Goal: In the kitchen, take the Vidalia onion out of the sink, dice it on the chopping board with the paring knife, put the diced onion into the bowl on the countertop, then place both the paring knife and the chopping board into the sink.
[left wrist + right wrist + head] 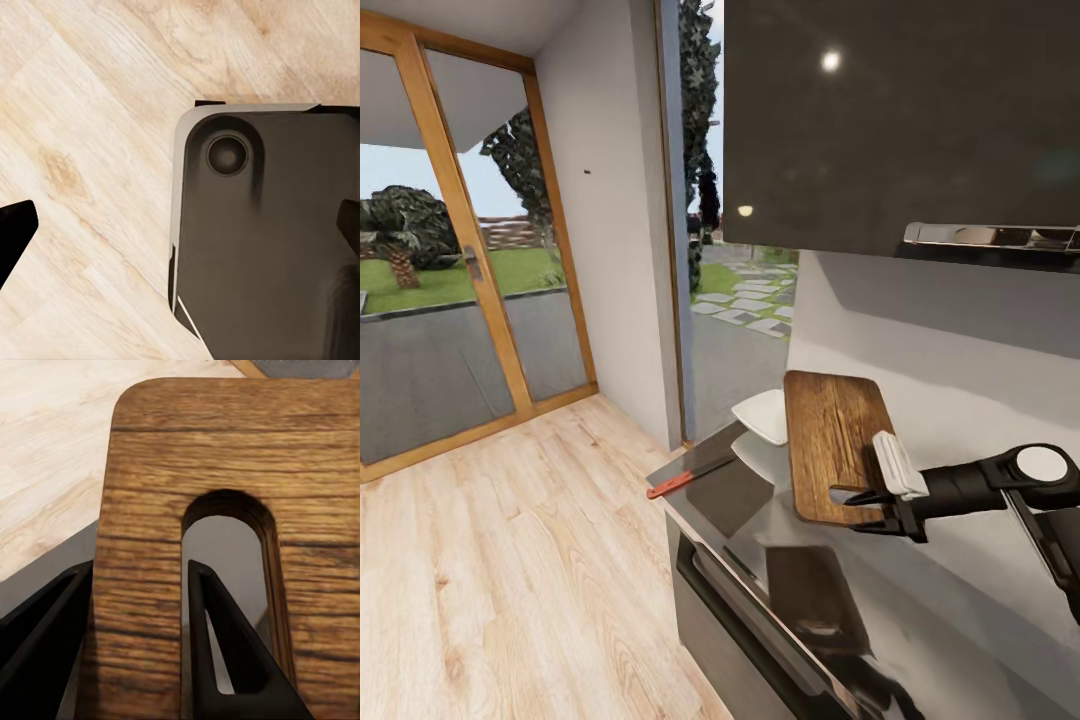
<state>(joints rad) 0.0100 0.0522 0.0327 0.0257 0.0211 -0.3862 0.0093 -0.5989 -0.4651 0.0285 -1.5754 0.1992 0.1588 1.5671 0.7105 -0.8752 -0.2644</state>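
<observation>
The right gripper (870, 497) grasps the board (832, 440) at its handle hole, lifted above the countertop (920, 610), while the left gripper (180, 225) is released.

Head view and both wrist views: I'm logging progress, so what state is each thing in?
chopping board: lifted off the countertop, tilted
right gripper: shut on chopping board at its handle slot
paring knife: lying flat on countertop
bowl: upright on countertop
left gripper: open, empty
</observation>
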